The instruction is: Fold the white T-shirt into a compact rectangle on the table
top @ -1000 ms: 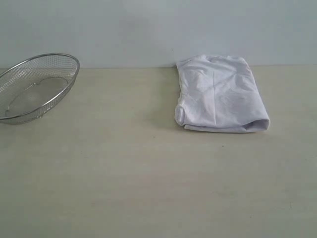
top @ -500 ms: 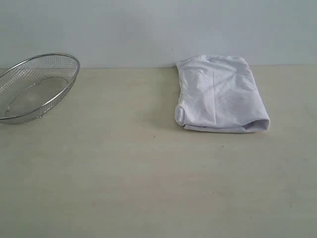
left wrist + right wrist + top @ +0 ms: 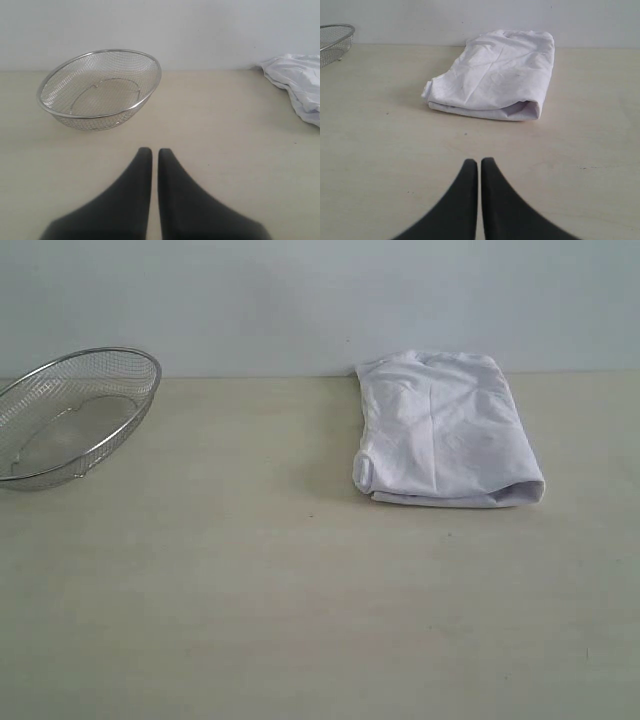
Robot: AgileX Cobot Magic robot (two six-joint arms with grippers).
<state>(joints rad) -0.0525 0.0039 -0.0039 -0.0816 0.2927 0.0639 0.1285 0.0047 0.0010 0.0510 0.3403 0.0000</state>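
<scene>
1. Nearest each wrist camera, the left gripper point(image 3: 151, 151) and the right gripper point(image 3: 480, 162) hang over the table point(image 3: 250, 600), dark jaws pressed together, holding nothing.
2. Farther back, right of centre, the white T-shirt point(image 3: 445, 430) lies folded into a rough rectangle by the table's far edge.
3. Far left, well apart from it, sits a wire-mesh basket point(image 3: 70, 415).
</scene>
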